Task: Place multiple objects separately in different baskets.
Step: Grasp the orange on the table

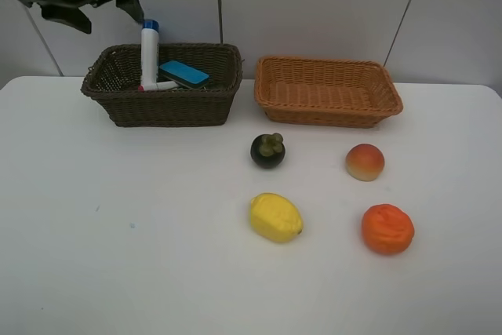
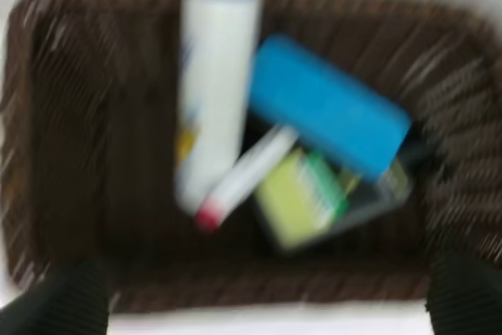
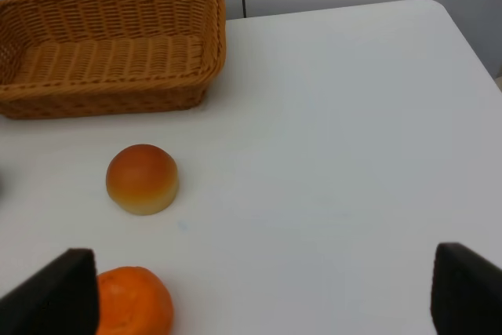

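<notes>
Dark brown basket [image 1: 169,107]: far edge, left; holds tube [image 1: 149,56], eraser [image 1: 184,74], marker [image 1: 161,85].
Left claw [image 1: 100,12]: spread wide, empty, above it.
Right claw [image 3: 259,292]: spread wide, empty.

White table [image 1: 118,264], grey panelled wall [image 1: 314,5]

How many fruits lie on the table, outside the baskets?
4: the mangosteen in the middle, the peach to its right, the lemon nearer the camera than the mangosteen, the orange nearer than the peach. None seems hidden.
</notes>
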Controlling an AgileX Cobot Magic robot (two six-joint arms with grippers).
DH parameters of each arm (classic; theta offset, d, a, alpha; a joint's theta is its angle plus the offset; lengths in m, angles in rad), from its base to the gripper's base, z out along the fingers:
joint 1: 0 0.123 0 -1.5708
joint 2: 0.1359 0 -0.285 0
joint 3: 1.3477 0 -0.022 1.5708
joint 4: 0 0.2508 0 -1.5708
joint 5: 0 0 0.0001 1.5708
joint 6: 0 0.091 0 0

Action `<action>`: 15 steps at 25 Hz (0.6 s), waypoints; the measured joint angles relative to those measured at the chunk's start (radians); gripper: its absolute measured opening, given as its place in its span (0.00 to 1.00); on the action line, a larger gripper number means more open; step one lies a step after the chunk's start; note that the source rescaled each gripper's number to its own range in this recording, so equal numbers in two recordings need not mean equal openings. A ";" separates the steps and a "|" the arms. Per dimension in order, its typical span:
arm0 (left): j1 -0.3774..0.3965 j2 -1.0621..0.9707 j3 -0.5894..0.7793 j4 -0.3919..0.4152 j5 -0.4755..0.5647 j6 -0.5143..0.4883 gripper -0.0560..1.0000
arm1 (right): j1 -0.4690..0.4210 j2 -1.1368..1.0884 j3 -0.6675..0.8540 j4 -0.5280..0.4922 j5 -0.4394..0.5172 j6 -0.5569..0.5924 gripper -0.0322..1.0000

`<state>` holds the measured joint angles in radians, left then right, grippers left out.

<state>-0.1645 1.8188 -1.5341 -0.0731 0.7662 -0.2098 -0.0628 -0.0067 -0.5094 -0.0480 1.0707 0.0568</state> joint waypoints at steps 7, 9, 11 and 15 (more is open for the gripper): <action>0.072 -0.008 -0.032 0.032 0.395 0.000 1.00 | 0.000 0.000 0.000 0.000 0.000 0.000 0.83; 0.073 -0.016 -0.027 0.062 0.428 0.000 1.00 | 0.000 0.000 0.000 0.000 0.000 0.000 0.83; 0.073 -0.053 0.011 0.073 0.431 0.004 1.00 | 0.000 0.000 0.000 0.000 0.000 0.000 0.83; 0.073 -0.203 0.139 0.095 0.432 0.064 1.00 | 0.000 0.000 0.000 0.000 0.000 0.000 0.83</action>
<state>-0.0912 1.6155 -1.3954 0.0219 1.1980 -0.1456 -0.0628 -0.0067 -0.5094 -0.0480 1.0707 0.0568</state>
